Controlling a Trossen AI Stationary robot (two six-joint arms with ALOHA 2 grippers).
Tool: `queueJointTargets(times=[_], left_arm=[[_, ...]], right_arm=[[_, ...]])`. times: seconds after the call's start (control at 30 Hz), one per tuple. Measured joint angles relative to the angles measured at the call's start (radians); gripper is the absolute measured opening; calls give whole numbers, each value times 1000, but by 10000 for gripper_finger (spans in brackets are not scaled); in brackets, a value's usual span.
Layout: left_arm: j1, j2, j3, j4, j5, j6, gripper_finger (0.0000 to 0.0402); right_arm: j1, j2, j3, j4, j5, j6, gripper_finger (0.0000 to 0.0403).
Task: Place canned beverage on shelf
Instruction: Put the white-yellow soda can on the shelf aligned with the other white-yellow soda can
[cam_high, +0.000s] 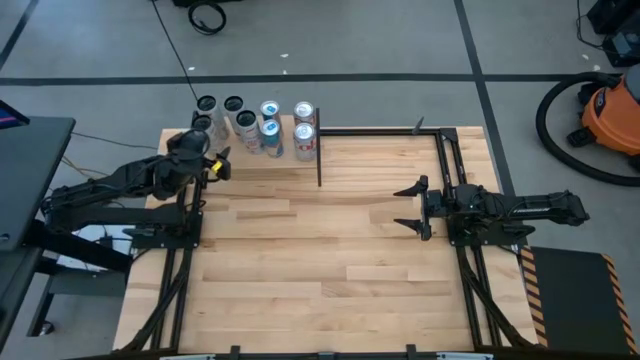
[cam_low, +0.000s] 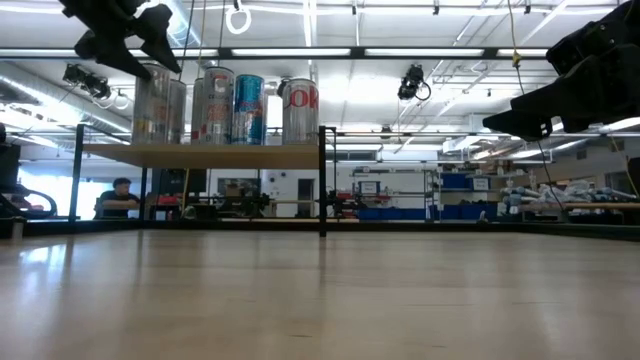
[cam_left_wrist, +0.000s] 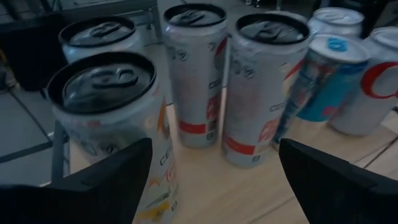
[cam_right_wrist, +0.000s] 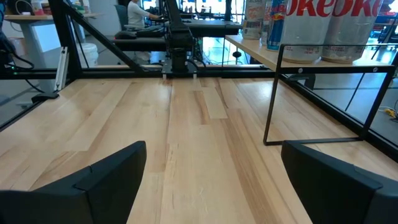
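Cans (cam_left_wrist: 205, 74) on shelf (cam_low: 200, 155), upright, close together; some w/ black lids, white labels, letters partly readable only: "CE". Farther ones w/ red "oke" (cam_right_wrist: 323, 25), one blue (cam_left_wrist: 320, 81). Left gripper (cam_left_wrist: 211, 168) raised above shelf, fingers (cam_left_wrist: 112, 180) spread wide, holding nothing; nearest can (cam_left_wrist: 109, 118) just ahead of one finger. Right gripper (cam_high: 412, 207) over bare tabletop (cam_high: 330, 270), well apart from shelf, fingers also wide, empty. Person seated in room behind (cam_low: 120, 195).

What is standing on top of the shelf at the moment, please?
Eight cans stand upright on the shelf, clustered together. The open left hand hovers beside them. The board beneath the cans is bare.
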Motion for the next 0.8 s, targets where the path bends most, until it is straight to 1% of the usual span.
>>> queueJointTargets(times=[0.23, 0.4, 0.57, 0.8], left_arm=[[0, 0, 0, -75, -54, -55, 362], [0, -1, 0, -95, -81, -57, 362], [0, -21, 0, -129, -86, -79, 362], [0, -66, 0, -134, -97, -80, 362]], right_arm=[[0, 0, 0, 0, 0, 0, 383], [0, 0, 0, 0, 0, 0, 383], [0, 0, 0, 0, 0, 0, 383], [0, 0, 0, 0, 0, 0, 383]])
